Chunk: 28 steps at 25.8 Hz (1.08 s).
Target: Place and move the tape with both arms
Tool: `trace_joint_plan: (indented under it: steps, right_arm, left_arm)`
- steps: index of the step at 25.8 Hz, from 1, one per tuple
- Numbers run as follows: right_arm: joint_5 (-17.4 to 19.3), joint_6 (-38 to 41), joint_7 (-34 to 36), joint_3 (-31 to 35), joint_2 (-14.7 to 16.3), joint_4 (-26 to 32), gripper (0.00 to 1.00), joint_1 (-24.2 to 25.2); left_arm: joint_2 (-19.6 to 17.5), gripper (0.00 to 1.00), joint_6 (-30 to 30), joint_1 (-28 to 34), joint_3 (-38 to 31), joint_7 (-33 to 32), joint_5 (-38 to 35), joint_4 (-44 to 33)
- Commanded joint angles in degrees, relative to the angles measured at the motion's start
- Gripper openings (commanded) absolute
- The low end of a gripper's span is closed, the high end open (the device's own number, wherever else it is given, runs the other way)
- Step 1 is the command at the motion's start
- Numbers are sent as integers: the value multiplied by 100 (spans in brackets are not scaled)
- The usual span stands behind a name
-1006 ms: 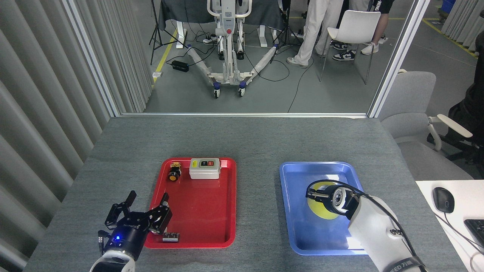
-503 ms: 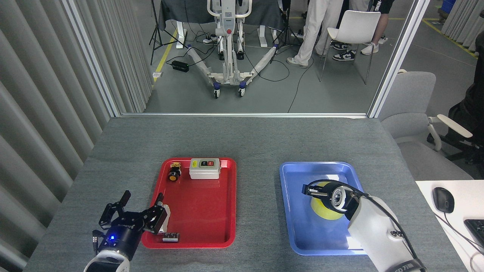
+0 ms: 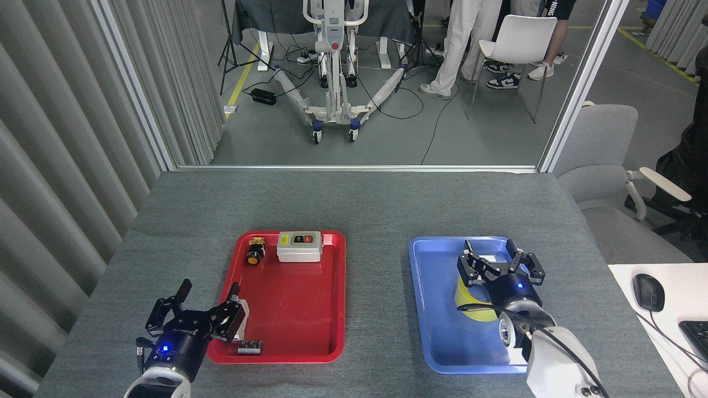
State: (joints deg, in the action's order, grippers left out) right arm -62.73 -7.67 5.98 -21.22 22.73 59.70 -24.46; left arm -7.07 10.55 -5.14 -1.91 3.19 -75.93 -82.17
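Since the earlier frames the right pincer (image 3: 500,264) has swung from a sideways, end-on pose over the roll to a forward-pointing one, fingers spread wide above the far part of the blue tray (image 3: 428,309). The left pincer (image 3: 209,301) has barely shifted in the last half second; it hovers well above the worktop by the near-left corner of the red tray (image 3: 293,354), fingers wide apart, holding nothing.

The tape (image 3: 470,305) lies in the blue tray, mostly hidden beneath the right wrist; only a yellow arc shows at its left side. Whether it lies flat or tilted cannot be told. The right pincer is above it, not closed on it.

Handling, by judgement: a light, rigid roll with a glossy face, likely slippery across the outer band. A hold across the rim wall, one finger inside the core, would seem the safer grip.

Writing: lettering on the left pincer body is too small to read. The white switch box (image 3: 299,246) in the red tray carries a small yellow label and red and dark buttons, text illegible. Both trays rest on the grey worktop (image 3: 376,204).
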Motion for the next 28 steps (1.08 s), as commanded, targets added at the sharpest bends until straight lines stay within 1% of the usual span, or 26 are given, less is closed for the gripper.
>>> trace_joint_plan:
  steps: [1, 3, 5, 7, 8, 9, 11, 12, 14, 18, 20, 24, 26, 28]
  right_arm:
    - [-372, 662, 1055, 681, 214, 648, 97, 811]
    - [-381, 1066, 1046, 1208, 162, 973, 98, 1215]
    - [-398, 1224, 1037, 1577, 83, 1395, 99, 1672]
    - [-416, 1189, 1011, 1929, -199, 1861, 99, 2050]
    - [-486, 1163, 949, 2104, -339, 2054, 99, 2270]
    - [-653, 1145, 844, 2245, -427, 2230, 99, 2454]
    - [-1057, 1031, 607, 2474, -550, 2538, 99, 2674]
    - [-1145, 943, 519, 2518, -647, 2652, 99, 2753]
    - [-1207, 829, 387, 2544, -700, 2784, 99, 2841]
    - [-1207, 829, 343, 2535, -577, 2784, 99, 2956]
    - [-1207, 811, 343, 2535, -506, 2784, 99, 3052]
    - [-1207, 794, 343, 2553, -506, 2793, 99, 3096]
    - [-1198, 820, 352, 2526, -498, 2828, 99, 3228]
    - [-1189, 838, 352, 2518, -498, 2863, 99, 3263]
  left_arm:
    - [-5, 100, -9, -5, -20, -3, 26, 26]
    - [-5, 100, 0, 13, -38, 6, 52, 26]
    - [-14, 100, 0, 13, -46, 6, 78, 61]
    - [-14, 100, -9, 13, -46, 6, 87, 132]
    - [-23, 100, 0, 13, -55, 6, 87, 167]
    - [-23, 100, 0, 13, -55, 6, 87, 176]
    - [-31, 100, 0, 13, -55, 6, 87, 176]
    - [-31, 100, 0, 13, -64, 6, 87, 176]
    - [-23, 100, 0, 13, -90, 15, 87, 176]
    - [12, 100, -18, 4, -117, 94, 96, 176]
    - [30, 100, -79, 13, -178, 287, 122, 167]
    - [56, 100, -132, 13, -231, 744, 614, 184]
    - [39, 100, -132, 13, -231, 727, 799, 184]
    - [30, 100, -123, 13, -231, 718, 799, 184]
